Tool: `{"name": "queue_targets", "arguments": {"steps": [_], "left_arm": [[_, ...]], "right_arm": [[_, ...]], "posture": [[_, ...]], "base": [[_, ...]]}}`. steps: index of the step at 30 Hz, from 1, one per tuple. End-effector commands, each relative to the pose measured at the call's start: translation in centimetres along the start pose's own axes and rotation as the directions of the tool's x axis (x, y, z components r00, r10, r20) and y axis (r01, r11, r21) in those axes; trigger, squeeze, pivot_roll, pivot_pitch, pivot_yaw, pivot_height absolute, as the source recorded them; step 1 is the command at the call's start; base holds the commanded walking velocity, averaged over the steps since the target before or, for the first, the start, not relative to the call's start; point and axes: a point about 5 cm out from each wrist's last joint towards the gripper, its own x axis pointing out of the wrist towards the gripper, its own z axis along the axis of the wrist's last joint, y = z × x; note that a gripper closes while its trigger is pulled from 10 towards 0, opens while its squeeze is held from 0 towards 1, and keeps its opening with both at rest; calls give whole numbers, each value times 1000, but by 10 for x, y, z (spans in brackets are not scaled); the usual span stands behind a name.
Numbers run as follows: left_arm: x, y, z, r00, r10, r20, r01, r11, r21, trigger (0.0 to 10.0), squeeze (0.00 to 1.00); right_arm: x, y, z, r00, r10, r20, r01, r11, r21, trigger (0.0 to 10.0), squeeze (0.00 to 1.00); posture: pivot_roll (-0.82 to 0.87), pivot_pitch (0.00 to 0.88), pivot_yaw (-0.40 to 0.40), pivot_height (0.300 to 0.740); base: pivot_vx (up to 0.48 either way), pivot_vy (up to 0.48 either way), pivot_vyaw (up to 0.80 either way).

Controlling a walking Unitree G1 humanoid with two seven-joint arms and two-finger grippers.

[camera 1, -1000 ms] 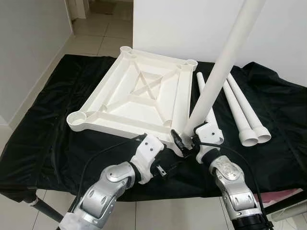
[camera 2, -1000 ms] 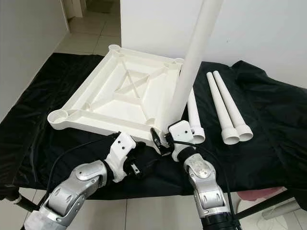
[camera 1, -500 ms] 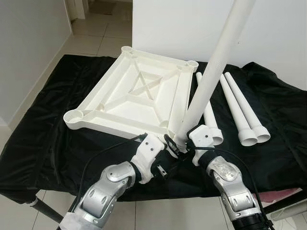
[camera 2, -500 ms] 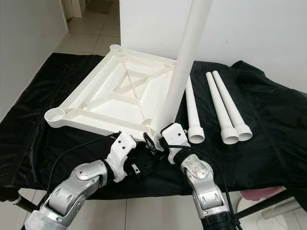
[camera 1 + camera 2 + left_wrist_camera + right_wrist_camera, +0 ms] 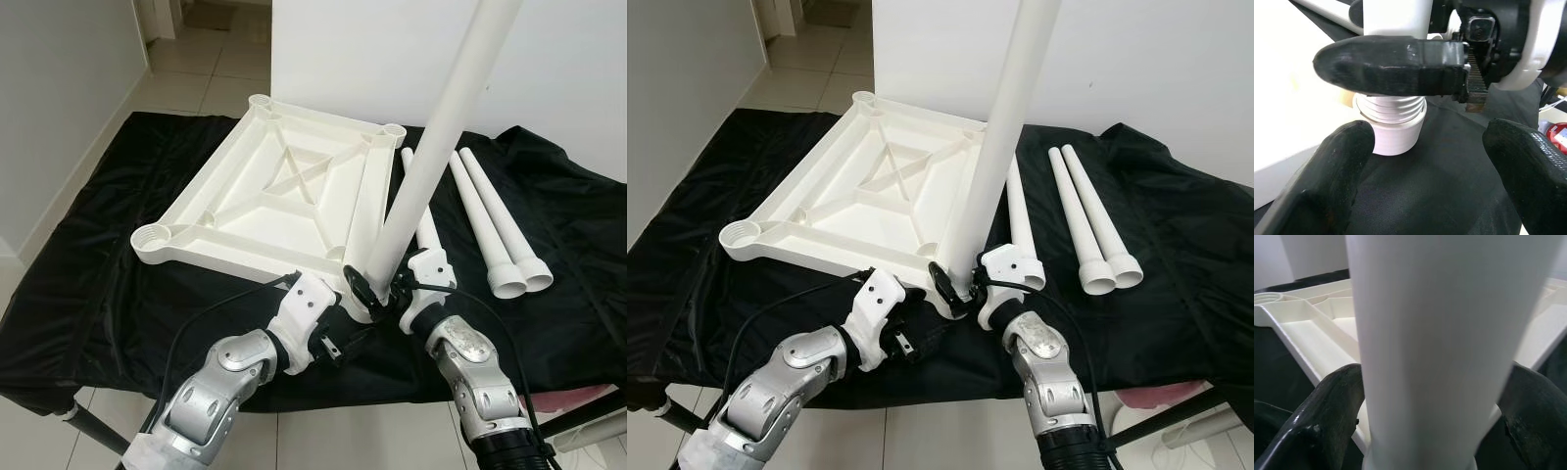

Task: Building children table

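Observation:
A white table top (image 5: 284, 186) lies upside down on a black cloth. One white leg (image 5: 431, 157) stands almost upright at the top's near right corner. My right gripper (image 5: 377, 292) is shut on the leg's lower end, with a finger (image 5: 1327, 416) on each side of the leg (image 5: 1449, 333). The leg's threaded end (image 5: 1393, 106) sits over the corner socket (image 5: 1396, 137). My left gripper (image 5: 350, 328) is low beside that corner and open, its fingers (image 5: 1327, 181) apart with nothing between them.
Three spare white legs lie on the cloth right of the top: one (image 5: 429, 240) close to the upright leg and two (image 5: 495, 225) farther right. The black cloth's (image 5: 108, 294) front edge runs just below my wrists. A white wall (image 5: 588, 78) stands behind, with tiled floor (image 5: 196, 59) at the far left.
The leg in my right gripper has swung slightly more upright, and its lower end has shifted onto the near right corner. My left gripper has stayed beside that corner.

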Motion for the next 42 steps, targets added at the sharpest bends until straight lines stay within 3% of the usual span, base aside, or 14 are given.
{"name": "queue_targets", "arguments": {"steps": [1, 9, 11, 12, 13, 14, 25, 26, 27, 30, 36, 38, 39, 42], "left_arm": [[1, -2, 2, 1000, -27, -7, 27, 1000, 12, 10000, 0], [-4, 0, 1, 1000, -24, -16, 25, 999, 23, 10000, 0], [-9, 1, 2, 999, -23, -25, 24, 999, 36, 10000, 0], [-12, 1, 1, 999, -25, -31, 27, 999, 42, 10000, 0], [-12, 1, 1, 999, -25, -31, 27, 999, 42, 10000, 0], [-13, 2, 1, 999, -26, -40, 28, 998, 50, 10000, 0], [-17, 5, 0, 999, -6, -48, 10, 998, 66, 10000, 0], [-18, 5, 0, 999, 0, -47, 4, 998, 67, 10000, 0], [-17, 6, 1, 999, 11, -41, -8, 998, 70, 10000, 0], [-18, 7, 2, 999, 18, -38, -16, 997, 72, 10000, 0], [-18, 11, 6, 999, 46, -17, -44, 995, 85, 10000, 0], [-18, 11, 6, 999, 46, -16, -44, 995, 85, 10000, 0], [-18, 11, 6, 999, 45, -16, -43, 995, 86, 10000, 0], [-18, 11, 6, 999, 44, -16, -42, 995, 88, 10000, 0]], "right_arm": [[0, -3, -2, 1000, 12, -9, -12, 1000, 8, 10000, 0], [8, -11, -5, 996, 84, -31, -84, 996, 13, 10000, 0], [9, -16, -6, 994, 102, -44, -102, 995, 11, 2941, 0], [10, -19, -7, 993, 105, -48, -104, 994, 10, 1020, 0], [10, -19, -7, 993, 105, -48, -104, 994, 10, 1020, 0], [11, -21, -7, 993, 111, -51, -110, 994, 14, 0, 0], [10, -28, -11, 992, 106, -62, -105, 994, 16, 0, 0], [9, -27, -12, 994, 90, -60, -89, 996, 25, 1961, 0], [8, -26, -12, 996, 66, -53, -63, 997, 49, 10000, 0], [7, -25, -12, 998, 50, -49, -47, 997, 65, 10000, 0], [4, -17, -15, 983, -173, -59, 178, 980, 91, 10000, 0], [4, -15, -16, 965, -250, -76, 257, 960, 108, 10000, 0], [1, -16, -17, 914, -397, -80, 404, 908, 107, 10000, 0], [-1, -10, -19, 871, -481, -101, 491, 862, 127, 10000, 0]], "posture": [[-12, 12, -59, 740], [0, 9, -68, 740], [6, 8, -74, 740], [8, 8, -76, 740], [8, 8, -76, 740], [11, 9, -77, 740], [26, 7, -88, 740], [27, 7, -89, 740], [28, 5, -92, 740], [28, 5, -92, 740], [35, 0, -100, 740], [35, 0, -100, 740], [32, 0, -99, 740], [32, 0, -102, 740]], "base": [[0, 0, 0], [0, 0, 0], [0, 0, 0], [0, 0, 0], [0, 0, 0], [0, 0, 0], [0, 0, 0], [0, 0, 0], [0, 0, 0], [0, 0, 0], [0, 0, 0], [0, 0, 0], [0, 0, 0], [0, 0, 0]]}}
